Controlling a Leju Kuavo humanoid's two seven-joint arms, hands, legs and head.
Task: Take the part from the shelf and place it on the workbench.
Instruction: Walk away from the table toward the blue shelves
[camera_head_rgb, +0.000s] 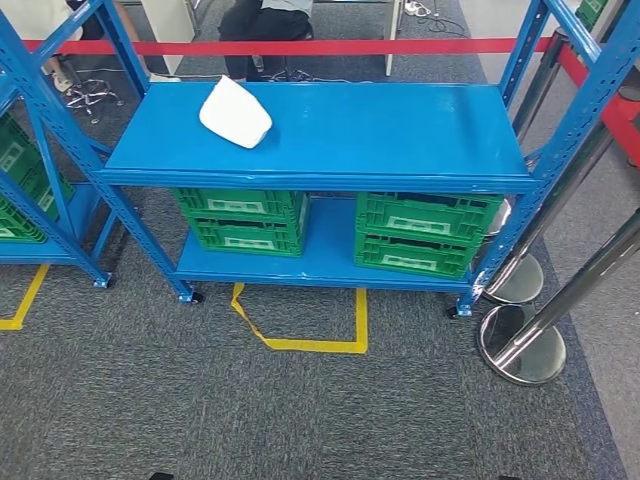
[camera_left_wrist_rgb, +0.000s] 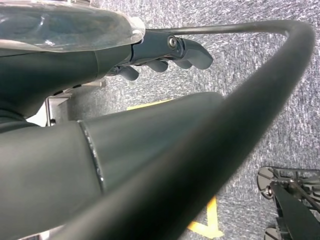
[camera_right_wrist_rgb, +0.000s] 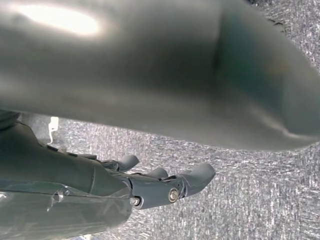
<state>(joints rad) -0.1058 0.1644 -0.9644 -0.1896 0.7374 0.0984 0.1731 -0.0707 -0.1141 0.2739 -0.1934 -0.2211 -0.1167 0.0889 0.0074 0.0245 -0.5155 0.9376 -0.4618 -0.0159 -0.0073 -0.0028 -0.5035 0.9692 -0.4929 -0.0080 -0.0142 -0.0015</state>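
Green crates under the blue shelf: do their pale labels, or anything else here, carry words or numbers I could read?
No text can be read anywhere.
Green crates: pale label panels, too small and blurred to read.
White part on the blue shelf: no marking visible.
Yellow floor tape: plain lines, no lettering.

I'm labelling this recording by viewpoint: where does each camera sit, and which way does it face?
Head view: high on the body, looking forward and down at the blue shelf, the white part on top and green crates below; no arms in frame.
Left wrist view: behind the hanging left hand, facing the grey carpet.
Right wrist view: behind the hanging right hand, facing carpet.
Shared: both wrist views show carpet, with fingers apart and holding nothing.
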